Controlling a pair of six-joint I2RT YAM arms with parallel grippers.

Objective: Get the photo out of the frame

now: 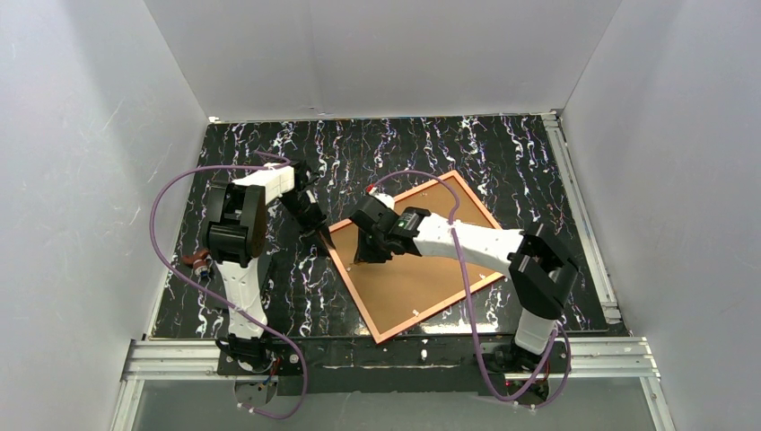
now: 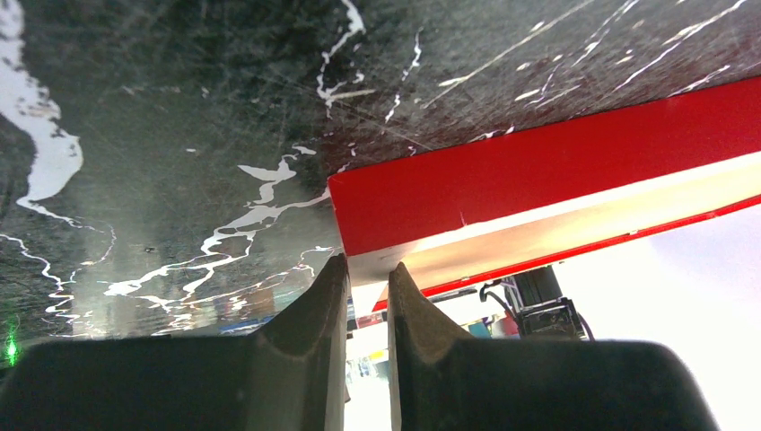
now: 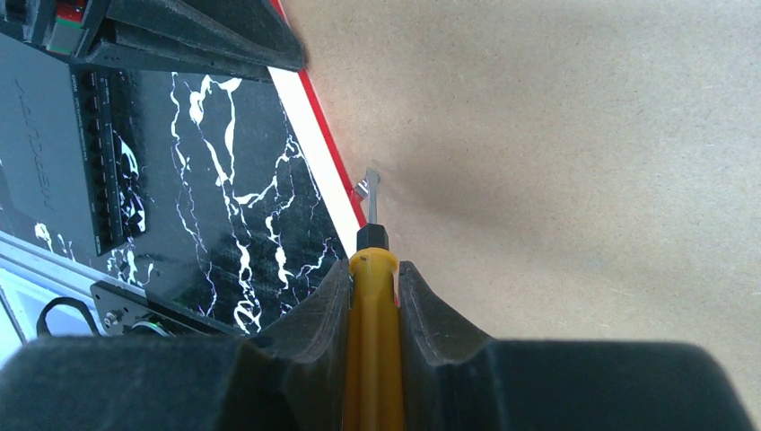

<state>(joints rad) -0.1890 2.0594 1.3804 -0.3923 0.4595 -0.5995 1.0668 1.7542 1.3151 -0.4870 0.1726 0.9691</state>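
table: we find a black table [image 1: 431, 148] with white veining, enclosed by white walls on three sides.
frame: the frame [image 1: 439, 308] lies on the table right of centre, back upward and turned like a diamond. its rim reads orange-pink from above. its outer side is bright red in the left wrist view.
photo: the photo [image 1: 417, 287] sits inside the frame. we see only its brown board back, facing up. the printed side is hidden.
left gripper: the left gripper [image 2: 368, 269] is at the frame's left corner. its fingers are drawn close, with a narrow slot between them. the pale edge of the rim sits in that slot, so we record it as pinching the frame.
right gripper: the right gripper [image 3: 372, 274] hangs over the board back near the same left corner. its fingers are pressed tight on a screwdriver [image 3: 372, 359] with a yellow handle.
screwdriver tip: the thin shaft points at a small metal tab [image 3: 363, 188] on the board, just beside the rim. we cannot tell whether tip and tab touch.
arms: both reach inward. their grippers are near each other but apart, at one end of the frame.
cables: purple cables [image 1: 152, 215] loop from each arm.
other: a small reddish item [image 1: 196, 262] lies at the table's left edge, too small to identify.
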